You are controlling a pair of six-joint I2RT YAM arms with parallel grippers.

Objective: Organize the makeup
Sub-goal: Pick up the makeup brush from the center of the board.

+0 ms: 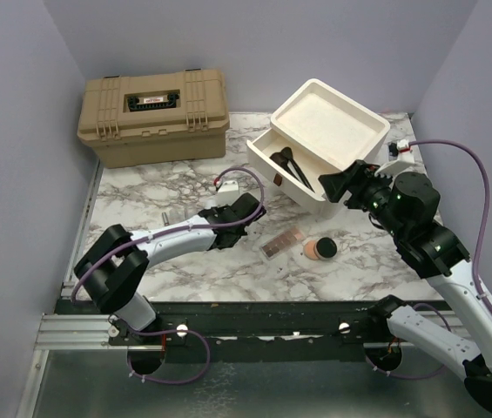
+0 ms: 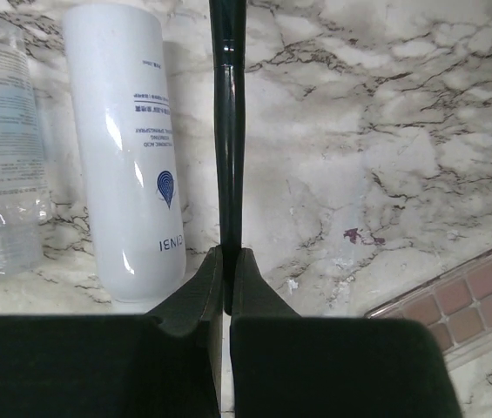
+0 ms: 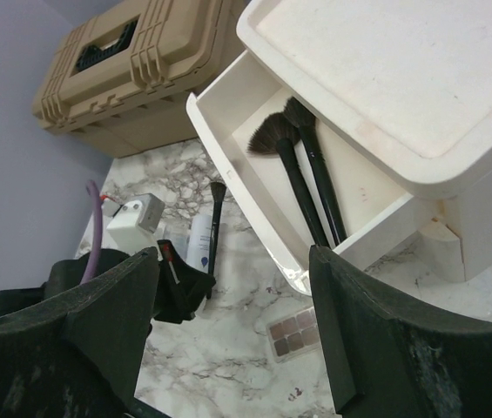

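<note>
My left gripper (image 2: 228,257) is shut on the end of a black-handled brush (image 2: 226,131) held just above the marble, bristles pointing away. A whitish bottle (image 2: 132,148) lies just left of the brush, with a clear tube (image 2: 2,148) beyond it. The pink palette (image 1: 282,244) and the round black compact (image 1: 321,249) rest on the table in front of the drawer. Two black brushes (image 3: 302,174) lie in the open drawer (image 1: 282,165) of the cream unit. My right gripper (image 1: 334,185) hovers open and empty at the drawer's right front corner.
A tan toolbox (image 1: 154,113) stands shut at the back left. The cream drawer unit (image 1: 333,122) sits tilted at the back right. Purple walls close in both sides. In the right wrist view the left gripper (image 3: 180,283) is low over the marble table (image 3: 237,366).
</note>
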